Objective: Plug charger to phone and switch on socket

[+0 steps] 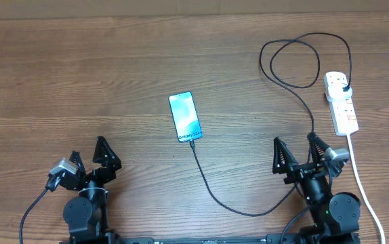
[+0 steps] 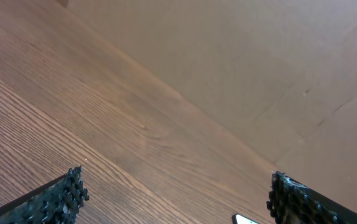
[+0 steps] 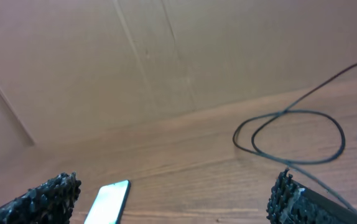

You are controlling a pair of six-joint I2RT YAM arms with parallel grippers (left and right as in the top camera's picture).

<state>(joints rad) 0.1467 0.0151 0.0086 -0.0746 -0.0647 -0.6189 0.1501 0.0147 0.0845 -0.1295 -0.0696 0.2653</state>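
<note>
My left gripper (image 1: 88,154) and right gripper (image 1: 296,146) are sitting open at the near edge, holding nothing. The phone (image 1: 185,116) is lying between them, farther out and well apart. The charger (image 1: 215,190) is running from the phone's near end, passing my right jaws, and looping to the socket (image 1: 341,102) at far right.

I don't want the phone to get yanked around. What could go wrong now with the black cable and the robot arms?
1. The charger cable runs right beside the open right end effector. If that arm moves, it could snag the cable and drag the phone.
2. The cable's loop lies next to the power strip. Reaching for a switch there might catch the loop and tug the plug loose.
</note>
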